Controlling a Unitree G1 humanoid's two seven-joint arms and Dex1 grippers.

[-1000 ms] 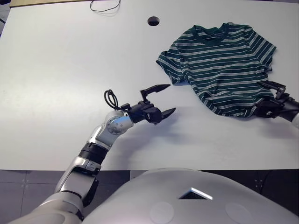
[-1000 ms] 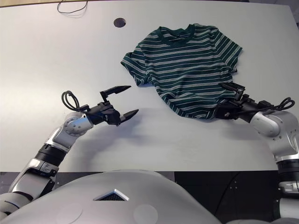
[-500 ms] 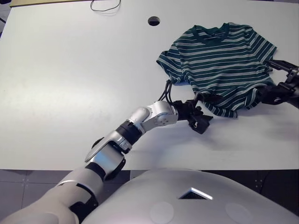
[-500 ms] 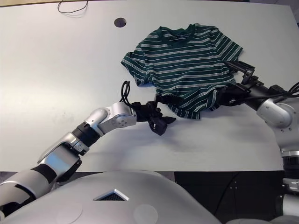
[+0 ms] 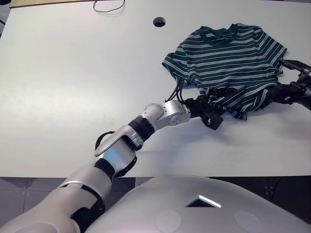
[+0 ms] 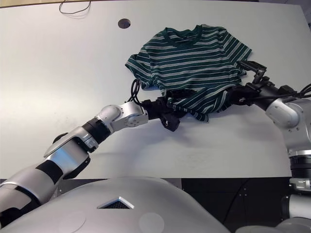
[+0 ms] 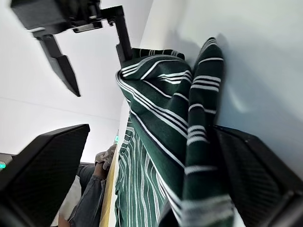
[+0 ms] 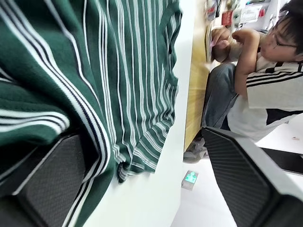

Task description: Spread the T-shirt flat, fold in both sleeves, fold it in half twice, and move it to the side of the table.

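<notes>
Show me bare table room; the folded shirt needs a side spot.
Bare: the wide left stretch of the table, bordered by the cable, the hole and the left arm. Crowded: far right, with the shirt, left gripper and right gripper.

No readable text or numbers, background clutter [image 8: 229,14] perhaps printed, too blurred to tell.

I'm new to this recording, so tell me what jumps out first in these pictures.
A green striped T-shirt lies rumpled on the far right of the white table. The left gripper and right gripper, both open, sit at its near hem, which is bunched up between them.
</notes>
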